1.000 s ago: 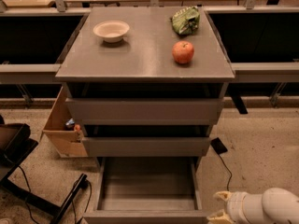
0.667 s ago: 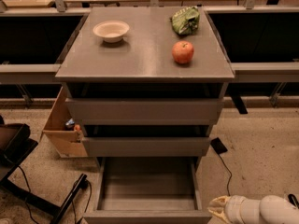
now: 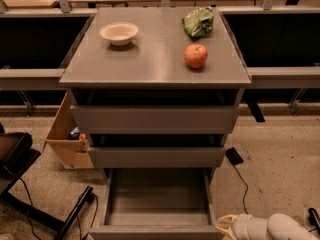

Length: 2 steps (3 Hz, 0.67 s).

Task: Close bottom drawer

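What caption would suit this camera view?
Gripper beside the open bottom drawer of a grey cabinet topped with bowl, apple and green bag.

The gripper (image 3: 226,225) sits at the bottom drawer (image 3: 157,199)'s right front corner, on open floor (image 3: 282,159).

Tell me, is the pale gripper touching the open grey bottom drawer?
Cannot tell. The camera view puts the gripper beside the front right corner of the bottom drawer; neither contact nor gap shows plainly.

The bottom drawer (image 3: 157,199) stands pulled far out of the cabinet (image 3: 155,118). The gripper (image 3: 226,225) sits low at its front right corner, just beside the front panel. On the cabinet top lie a bowl (image 3: 119,33), an apple (image 3: 196,55) and a green bag (image 3: 198,22).
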Motion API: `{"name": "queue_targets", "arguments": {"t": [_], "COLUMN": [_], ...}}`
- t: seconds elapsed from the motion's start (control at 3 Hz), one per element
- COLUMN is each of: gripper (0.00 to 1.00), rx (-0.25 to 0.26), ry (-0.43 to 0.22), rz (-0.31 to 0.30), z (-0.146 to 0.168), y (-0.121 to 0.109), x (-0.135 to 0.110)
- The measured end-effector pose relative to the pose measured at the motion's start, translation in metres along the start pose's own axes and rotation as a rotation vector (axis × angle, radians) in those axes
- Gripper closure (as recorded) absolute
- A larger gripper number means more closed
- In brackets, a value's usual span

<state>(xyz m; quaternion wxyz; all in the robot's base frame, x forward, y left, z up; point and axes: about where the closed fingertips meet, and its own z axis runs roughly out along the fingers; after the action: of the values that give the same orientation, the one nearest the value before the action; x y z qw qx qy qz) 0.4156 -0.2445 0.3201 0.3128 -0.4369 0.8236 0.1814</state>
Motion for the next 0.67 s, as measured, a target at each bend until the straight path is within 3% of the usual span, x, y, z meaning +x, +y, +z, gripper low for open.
{"name": "queue_targets", "arguments": {"t": [0.33, 0.67], "gripper": [1.00, 1.00], "rx": [-0.042, -0.052], "ry": [-0.016, -0.021], "rz": [0.045, 0.075], "z": [0.045, 0.092], "y": [0.019, 0.038], "x": [0.033, 0.069]}}
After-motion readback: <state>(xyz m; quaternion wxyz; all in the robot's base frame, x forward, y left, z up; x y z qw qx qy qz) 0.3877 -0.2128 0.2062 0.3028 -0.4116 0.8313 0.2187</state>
